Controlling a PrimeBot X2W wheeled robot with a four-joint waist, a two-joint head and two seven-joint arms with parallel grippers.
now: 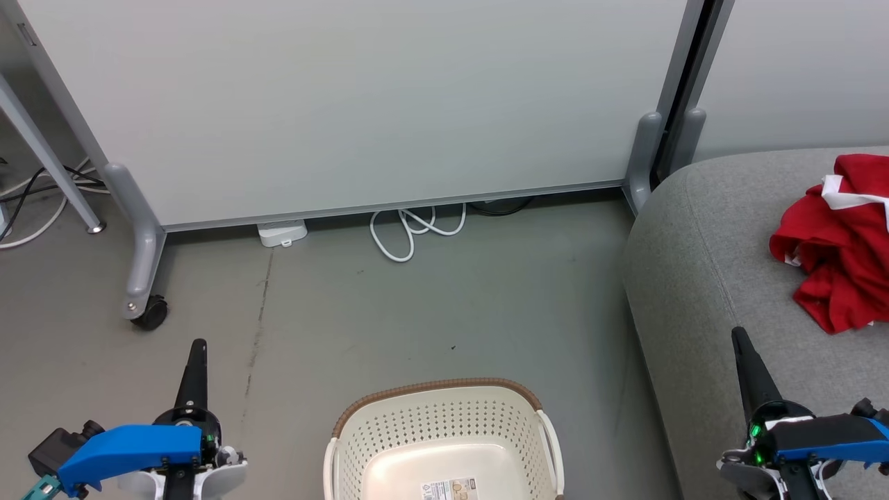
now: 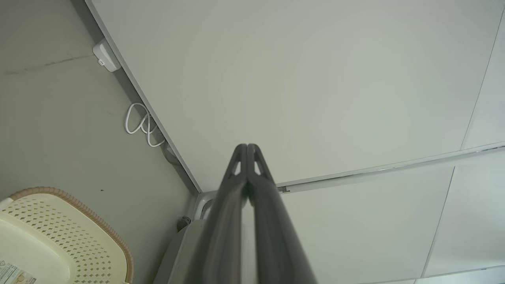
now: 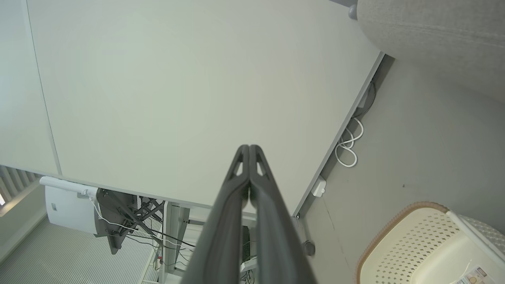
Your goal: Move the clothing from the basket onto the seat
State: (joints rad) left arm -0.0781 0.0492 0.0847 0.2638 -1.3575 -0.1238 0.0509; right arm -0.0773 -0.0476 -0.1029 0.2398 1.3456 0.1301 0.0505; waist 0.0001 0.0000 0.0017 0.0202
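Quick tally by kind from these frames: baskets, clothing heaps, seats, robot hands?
basket: 1
red clothing heap: 1
seat: 1
hands: 2 (left hand, right hand)
Total: 5

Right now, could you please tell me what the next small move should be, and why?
Probably tilt the head down slightly to check the rest of the basket: what shows of its inside holds no clothing, the red clothing lies on the seat, and the left end effector and right end effector are shut, holding nothing.
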